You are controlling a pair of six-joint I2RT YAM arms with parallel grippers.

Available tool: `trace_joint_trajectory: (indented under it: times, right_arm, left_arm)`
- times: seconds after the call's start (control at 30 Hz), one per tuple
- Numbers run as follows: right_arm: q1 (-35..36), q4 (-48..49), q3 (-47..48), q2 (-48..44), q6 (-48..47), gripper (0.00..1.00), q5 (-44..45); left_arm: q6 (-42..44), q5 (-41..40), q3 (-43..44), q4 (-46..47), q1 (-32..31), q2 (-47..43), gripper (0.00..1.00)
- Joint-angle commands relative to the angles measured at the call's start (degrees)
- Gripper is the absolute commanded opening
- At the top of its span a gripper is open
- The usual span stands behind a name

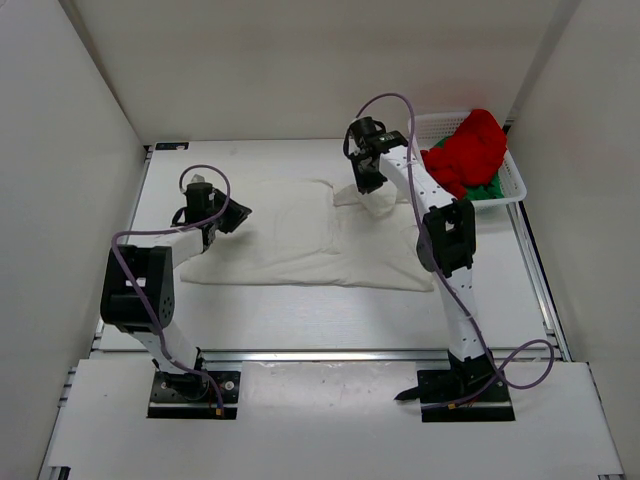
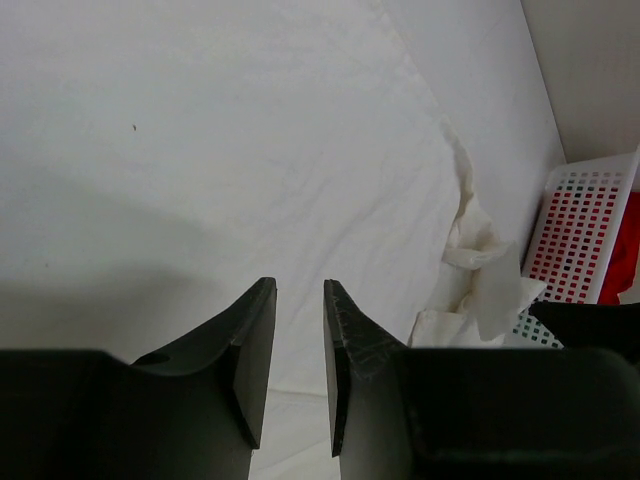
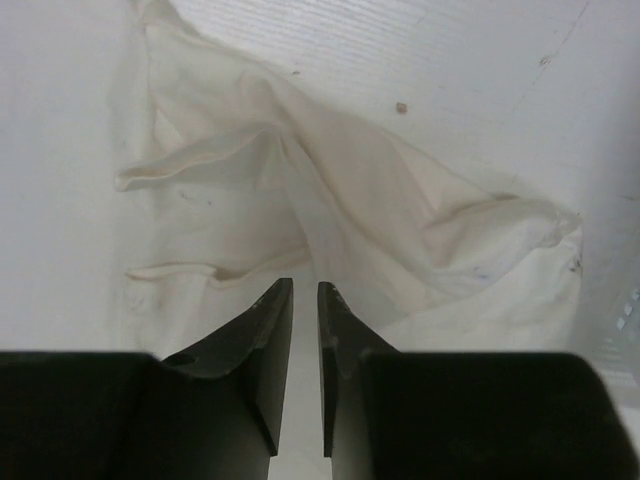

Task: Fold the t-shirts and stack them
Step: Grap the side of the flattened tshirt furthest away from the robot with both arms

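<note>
The white t-shirt (image 1: pixel 300 245) lies spread flat across the middle of the table. My left gripper (image 1: pixel 238 215) hovers at its left sleeve edge. In the left wrist view (image 2: pixel 298 285) the jaws stand apart over smooth white cloth (image 2: pixel 250 150) with nothing between them. My right gripper (image 1: pixel 368 186) is at the bunched right sleeve (image 1: pixel 378 207). The right wrist view shows that gripper (image 3: pixel 305 285) with its jaws drawn to a narrow slit above the sleeve (image 3: pixel 330 200), holding nothing. The red t-shirt (image 1: pixel 470 150) sits heaped on the green one (image 1: pixel 490 188).
A white mesh basket (image 1: pixel 515 180) at the back right corner holds the red and green shirts; it shows at the right of the left wrist view too (image 2: pixel 580 230). White walls enclose the table on three sides. Both arm bases stand at the near edge.
</note>
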Motion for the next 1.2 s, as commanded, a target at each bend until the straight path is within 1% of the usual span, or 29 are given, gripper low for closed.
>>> trace_joint_trajectory:
  times: [0.0,0.07,0.1,0.2,0.23,0.33,0.47,0.5,0.57,0.67,0.8,0.87,0.93,1.0,1.17]
  right_arm:
    - [-0.7,-0.9,-2.5,-4.0,-0.9,0.14,-0.6]
    - [-1.2,-0.5,-5.6,-5.7,-0.9,0.12,-4.1]
    - [-0.8,-0.3,-6.7,-6.2,-1.3,0.13,-4.4]
    - [-0.2,-0.1,-7.6,-8.1,-1.8,0.2,-3.3]
    - [-1.3,0.1,-7.3,-8.8,-1.5,0.24,-3.1]
    - [-4.0,2.0,-7.8,-10.4,0.1,0.24,-4.7]
    - [-6.0,5.5,-15.3,-12.7,0.9,0.24,-5.9]
    - [-6.3,6.7,-16.3,-12.7,1.3,0.25,-6.5]
    - [-7.6,8.0,-18.2,-12.8,2.2,0.24,-8.7]
    - [-8.9,12.0,-23.6,-14.9,3.7,0.24,-11.7]
    - [-10.7,18.7,-31.0,-17.5,6.4,0.25,-20.5]
    - [-11.1,25.4,-36.6,-20.1,8.1,0.27,-24.2]
    - [-11.4,28.4,-39.4,-20.8,9.8,0.28,-25.7]
    - [-12.0,30.6,-40.8,-21.4,10.9,0.29,-27.0]
    - [-12.7,34.5,-42.8,-22.0,12.3,0.28,-29.9]
  left_arm:
    - [0.0,0.6,-0.9,0.8,-0.1,-3.3,0.37]
    - [-0.3,0.9,-2.3,1.3,0.4,-3.9,0.36]
    - [0.1,0.7,-2.3,1.2,0.6,-4.5,0.37]
    - [-0.4,0.1,-3.8,1.6,1.3,-5.6,0.37]
    - [-0.2,0.4,-3.9,1.8,1.6,-5.7,0.37]
    - [-0.4,0.4,-2.6,1.2,1.8,-5.1,0.37]
    - [-0.4,-0.5,0.2,0.7,1.3,-3.7,0.37]
    - [-0.4,-0.7,1.1,0.6,1.0,-3.2,0.36]
    - [-0.2,-0.4,1.3,0.3,1.1,-2.3,0.37]
    - [0.0,-0.8,1.7,0.5,0.8,-2.1,0.37]
    - [0.1,-0.5,1.4,0.4,1.1,-1.5,0.37]
    - [0.1,-0.6,1.4,0.6,1.0,-1.2,0.37]
    - [0.2,-0.3,1.1,0.7,0.3,-1.1,0.37]
    - [0.3,-0.9,1.7,0.6,0.3,-1.1,0.37]
    - [0.3,-0.4,1.5,0.3,0.3,-1.2,0.37]
